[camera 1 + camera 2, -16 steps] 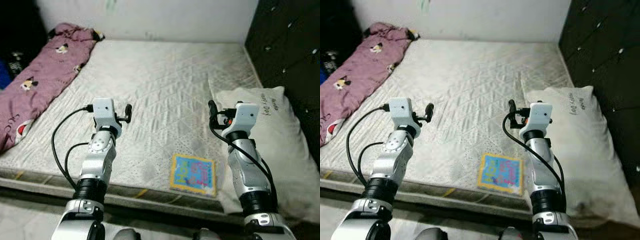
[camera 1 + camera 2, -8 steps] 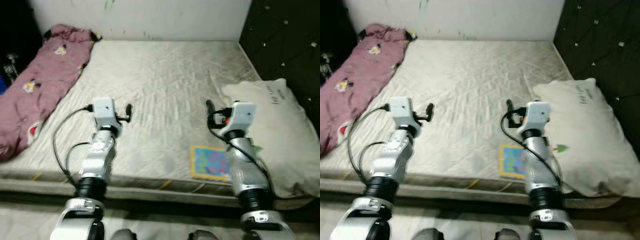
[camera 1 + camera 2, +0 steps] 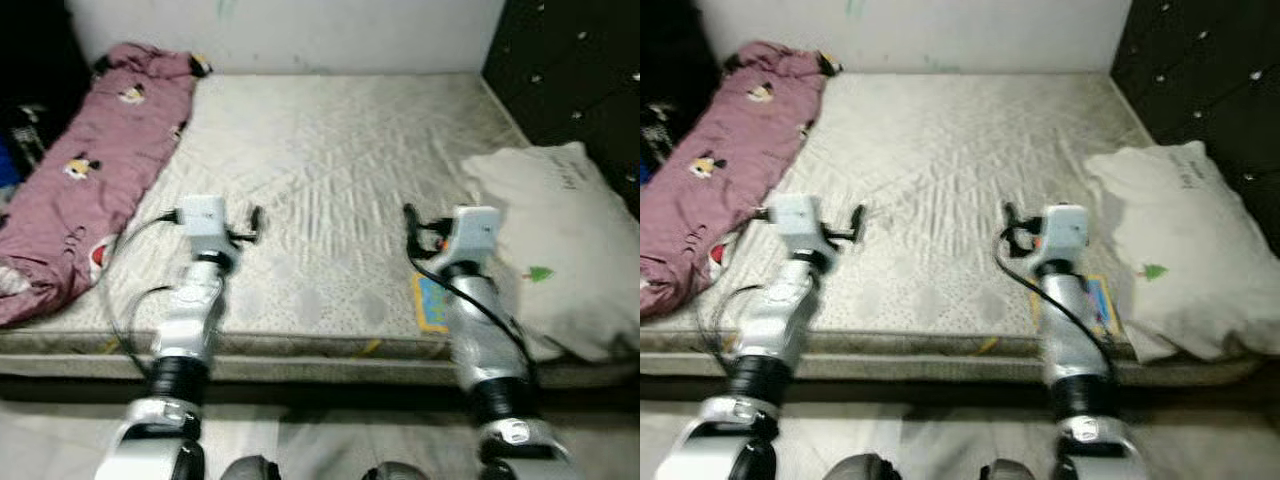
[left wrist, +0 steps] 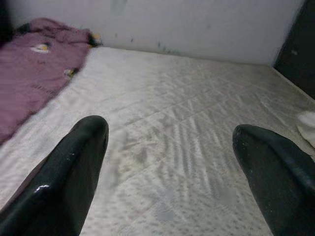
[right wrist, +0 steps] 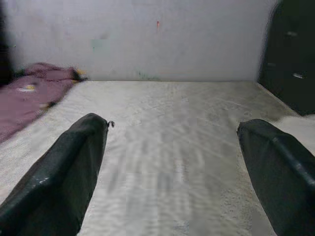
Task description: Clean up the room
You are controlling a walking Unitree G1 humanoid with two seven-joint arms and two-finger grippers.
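Note:
A bare quilted mattress point(image 3: 340, 150) lies in front of me. A crumpled pink blanket point(image 3: 90, 170) with cartoon prints runs along its left side. At the right side rests a white pillow point(image 3: 560, 240). A colourful picture book point(image 3: 428, 303) lies flat near the front edge beside the pillow, partly hidden behind my right arm. My left gripper point(image 3: 255, 222) and right gripper point(image 3: 410, 218) are both held out over the front part of the mattress. Each is open, as the left gripper point(image 4: 170, 132) and right gripper point(image 5: 172, 128) show in the wrist views, with nothing between the fingers.
A dark padded panel point(image 3: 570, 70) stands along the right side of the bed, and a pale wall point(image 3: 340, 30) runs behind it. Dark items point(image 3: 25, 130) sit beyond the blanket at the far left. Pale floor point(image 3: 320, 430) shows below the mattress's front edge.
The whole picture has shifted: the camera has drawn back and the floor in front of the bed has come into view. The book now sits behind my right arm. Both arms keep their pose.

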